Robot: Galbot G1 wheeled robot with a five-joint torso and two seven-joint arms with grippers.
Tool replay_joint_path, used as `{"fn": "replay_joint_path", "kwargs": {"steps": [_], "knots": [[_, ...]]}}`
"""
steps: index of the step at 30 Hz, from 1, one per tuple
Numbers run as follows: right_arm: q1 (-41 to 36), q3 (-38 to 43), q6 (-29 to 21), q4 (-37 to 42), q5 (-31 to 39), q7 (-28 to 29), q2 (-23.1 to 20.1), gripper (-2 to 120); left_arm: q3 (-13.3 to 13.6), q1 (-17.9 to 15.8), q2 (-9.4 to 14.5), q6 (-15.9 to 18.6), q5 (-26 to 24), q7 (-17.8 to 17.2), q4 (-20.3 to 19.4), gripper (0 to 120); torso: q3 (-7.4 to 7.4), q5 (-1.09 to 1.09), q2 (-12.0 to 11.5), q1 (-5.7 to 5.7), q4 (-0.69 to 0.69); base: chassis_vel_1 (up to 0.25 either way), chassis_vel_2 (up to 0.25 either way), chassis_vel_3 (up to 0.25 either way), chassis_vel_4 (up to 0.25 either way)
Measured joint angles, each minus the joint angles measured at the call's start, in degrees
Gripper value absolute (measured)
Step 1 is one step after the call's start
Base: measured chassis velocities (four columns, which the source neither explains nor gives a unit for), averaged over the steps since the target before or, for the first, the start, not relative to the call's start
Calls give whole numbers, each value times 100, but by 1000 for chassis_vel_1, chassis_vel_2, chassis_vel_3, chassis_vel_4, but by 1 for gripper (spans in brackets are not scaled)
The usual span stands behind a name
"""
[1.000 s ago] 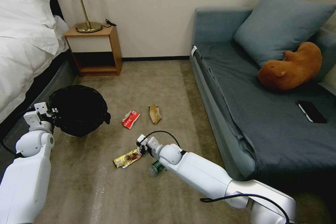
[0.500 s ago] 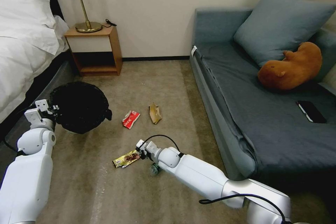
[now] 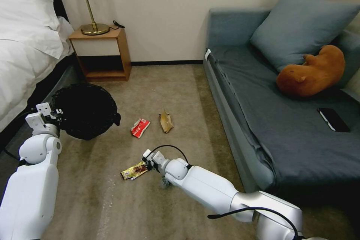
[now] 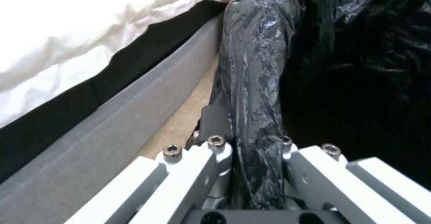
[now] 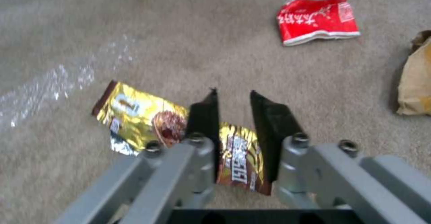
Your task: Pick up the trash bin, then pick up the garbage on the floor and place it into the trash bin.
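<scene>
**Thin wrapper, easy to miss**

The gold-brown snack wrapper [image 5: 148, 119] lies flat on the carpet, with its near end below the two dark fingers [image 5: 204, 123] of the right gripper [image 5: 233, 116]. The jaws stand a little apart, still opening above that end, so nothing is gripped yet. My worry is that foil this thin, lying flat, could slide out or fold away as the fingers close, and they would nip only carpet. A skewed pinch at one end could also let the wrapper droop and slip on the way over.

Off to the left, the trash bin [image 3: 88, 110] hangs beside the bed [image 3: 26, 45], carried by the left gripper [image 4: 256, 146], whose jaws are clamped on the bag-covered rim. If they have caught mostly the black liner [image 4: 256, 82] and little rim, I judge the bin could sag or tilt.

The red-and-white packet [image 3: 140, 128] and tan paper wrapper [image 3: 165, 121] wait farther out on the floor, well apart from both grippers.
</scene>
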Motion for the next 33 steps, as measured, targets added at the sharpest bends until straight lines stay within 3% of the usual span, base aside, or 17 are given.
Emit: {"fn": "replay_joint_path", "kwargs": {"steps": [5,7,10,11,14,18,21,33], "knots": [[-19,46,32,34,108,84,-4,35,-38,-36,6,62,61,-115,46,3,0,0,0,0,0,0,0,0,0],[-48,83,62,30,175,148,-8,48,-62,-45,25,124,66,-198,68,3,0,0,0,0,0,0,0,0,0],[-73,117,86,-12,188,175,-6,58,-91,-65,33,197,61,-298,86,3,0,-1,0,0,0,0,0,0,0],[-90,129,138,-43,222,178,0,70,-116,-82,38,276,39,-396,89,3,0,0,0,0,0,0,0,0,0],[-91,129,161,-55,230,179,5,76,-124,-85,39,304,31,-427,86,3,0,0,0,0,0,0,0,0,0],[-103,124,215,-66,233,177,6,94,-134,-83,34,339,16,-466,41,3,0,0,0,0,0,0,0,0,0],[-108,105,240,-64,271,176,-9,99,-138,-44,27,346,13,-468,-12,3,0,0,0,0,-1,0,0,0,0],[-103,83,239,-54,347,159,69,100,-148,112,-3,338,12,-434,-113,3,0,0,0,0,0,0,0,0,0]]}}
